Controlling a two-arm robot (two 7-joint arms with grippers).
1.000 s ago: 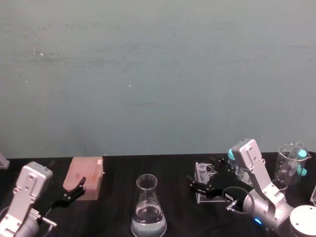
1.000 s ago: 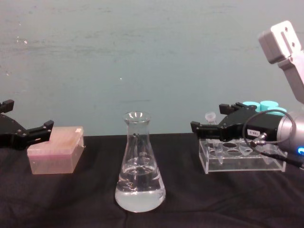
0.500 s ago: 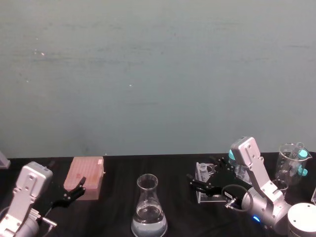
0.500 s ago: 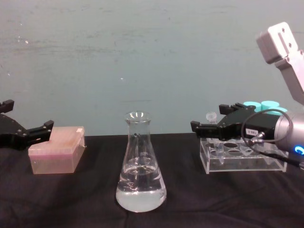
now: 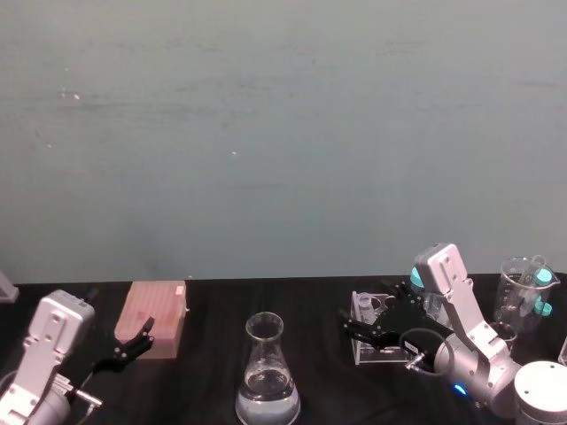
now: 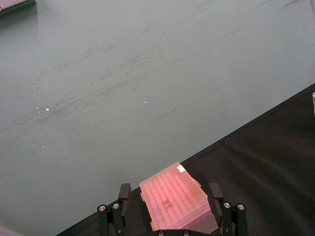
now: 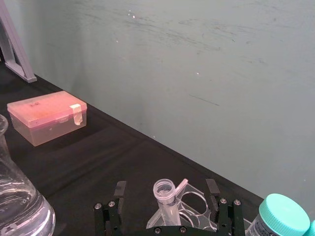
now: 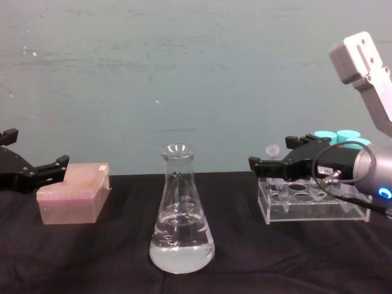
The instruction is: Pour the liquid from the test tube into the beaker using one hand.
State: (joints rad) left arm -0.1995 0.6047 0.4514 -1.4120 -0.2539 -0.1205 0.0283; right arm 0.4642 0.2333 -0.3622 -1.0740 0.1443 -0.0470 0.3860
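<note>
The test tube [image 7: 166,196] stands upright in the clear rack [image 8: 306,208] on the robot's right side of the black table [image 8: 92,257]. Its long way goes up and down, with the open top up and the pointed tip down in a hole of the rack. Its little lid is flipped open to one side.

The right gripper [image 8: 271,153] reaches in flat, level with the top part of the tube. Its two black fingers [image 7: 118,194] are spread wide, one on each side of the tube. The tube sits right in the middle of the gap, and there is space on both sides, so nothing is pinching it. I think the fingers just have to come together to catch it.

The liquid in the tube is too little for me to see.

The beaker [image 8: 181,208] stands in the middle of the table, well apart from the rack, on the left of the right gripper. It already has some clear liquid in its wide bottom. Its narrow mouth points straight up.

The left gripper [image 5: 140,338] is far off on the other side, spread open next to a pink box [image 8: 72,193]. The right gripper is much nearer to the tube.
</note>
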